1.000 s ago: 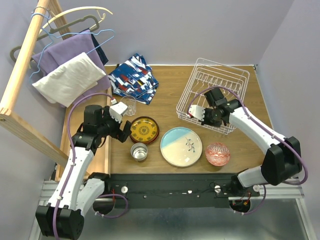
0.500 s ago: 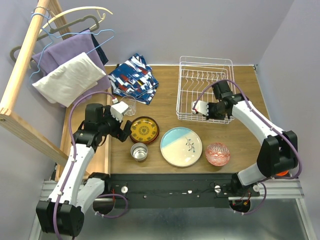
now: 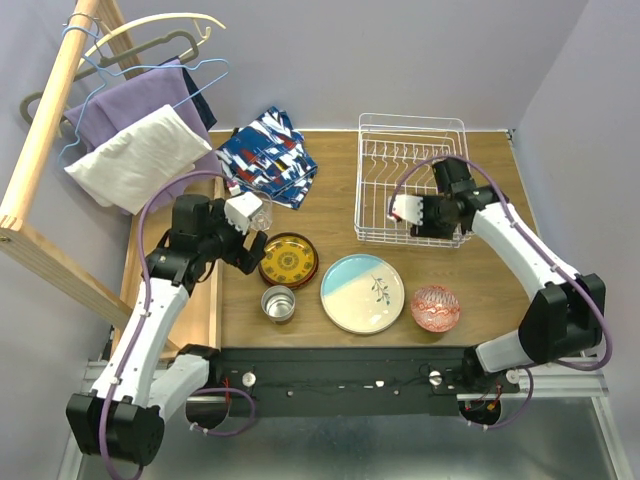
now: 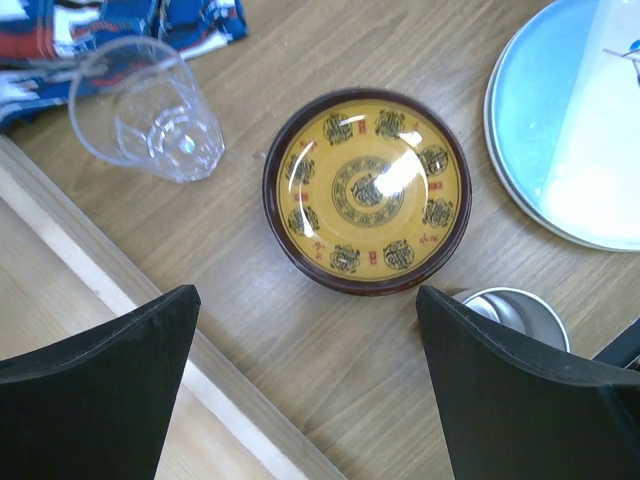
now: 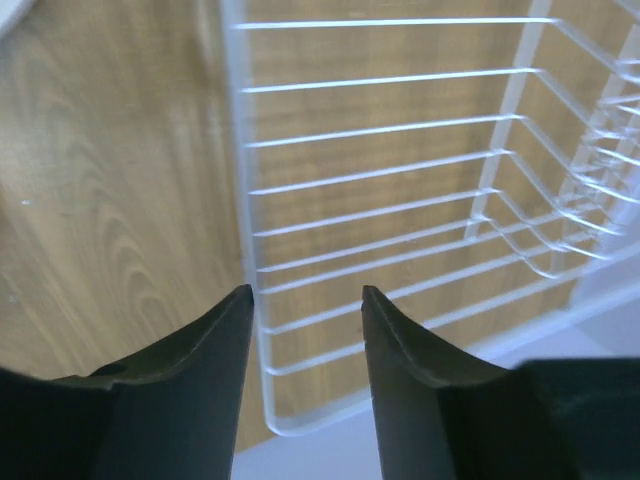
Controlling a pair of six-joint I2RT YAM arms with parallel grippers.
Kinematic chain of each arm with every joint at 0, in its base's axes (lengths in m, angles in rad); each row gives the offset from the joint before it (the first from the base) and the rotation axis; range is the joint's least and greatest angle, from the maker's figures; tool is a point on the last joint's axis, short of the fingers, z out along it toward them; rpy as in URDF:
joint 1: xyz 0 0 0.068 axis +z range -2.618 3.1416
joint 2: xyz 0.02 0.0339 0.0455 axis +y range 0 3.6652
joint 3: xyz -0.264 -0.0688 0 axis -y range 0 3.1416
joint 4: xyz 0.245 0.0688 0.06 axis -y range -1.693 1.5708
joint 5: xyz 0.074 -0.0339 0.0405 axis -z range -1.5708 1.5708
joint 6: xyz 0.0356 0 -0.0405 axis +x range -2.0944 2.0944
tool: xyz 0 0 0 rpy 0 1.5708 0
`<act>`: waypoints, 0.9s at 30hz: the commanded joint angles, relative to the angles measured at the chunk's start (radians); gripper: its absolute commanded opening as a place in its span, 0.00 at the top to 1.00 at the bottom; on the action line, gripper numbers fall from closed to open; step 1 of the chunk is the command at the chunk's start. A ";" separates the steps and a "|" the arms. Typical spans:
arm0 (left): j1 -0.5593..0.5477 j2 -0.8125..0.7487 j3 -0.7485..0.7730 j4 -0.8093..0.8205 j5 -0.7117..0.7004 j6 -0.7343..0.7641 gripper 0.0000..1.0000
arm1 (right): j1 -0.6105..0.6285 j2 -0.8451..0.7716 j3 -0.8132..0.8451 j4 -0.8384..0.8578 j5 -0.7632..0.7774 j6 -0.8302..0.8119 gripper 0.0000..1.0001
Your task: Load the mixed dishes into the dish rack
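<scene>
The white wire dish rack stands flat at the back right of the table with nothing in it. My right gripper hangs over its near rim, open; in the right wrist view the rack's side rail runs just inside the left finger. The dark red-yellow plate, clear glass, steel cup, pale blue plate and red-patterned bowl lie on the table. My left gripper hovers wide open beside the red-yellow plate, holding nothing.
A blue-red-white patterned cloth lies at the back, left of the rack. A wooden rail with hangers and clothes leans on the far left. A pale wooden strip borders the table's left edge under my left gripper.
The rack was turned askew in my shut right gripper; it now sits straight and the right jaws have opened off it. The left arm shifted slightly toward the back.
</scene>
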 commanded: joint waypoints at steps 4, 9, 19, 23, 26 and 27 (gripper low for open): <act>-0.067 0.042 0.142 -0.079 -0.075 0.072 0.01 | -0.007 -0.076 0.231 -0.085 -0.079 0.287 0.27; -0.122 0.157 0.273 -0.217 -0.079 0.120 0.01 | -0.005 -0.140 0.179 0.027 -0.097 0.642 0.20; -0.187 0.586 0.633 -0.335 -0.418 0.077 0.30 | -0.007 -0.091 0.179 0.194 -0.094 1.004 0.20; -0.187 0.749 0.756 -0.340 -0.478 0.076 0.31 | -0.005 -0.067 0.185 0.196 -0.099 1.024 0.20; -0.187 0.857 0.837 -0.366 -0.487 0.069 0.32 | -0.005 -0.041 0.198 0.190 -0.120 1.050 0.20; -0.187 0.891 0.862 -0.398 -0.490 0.064 0.32 | -0.005 -0.033 0.215 0.187 -0.128 1.073 0.20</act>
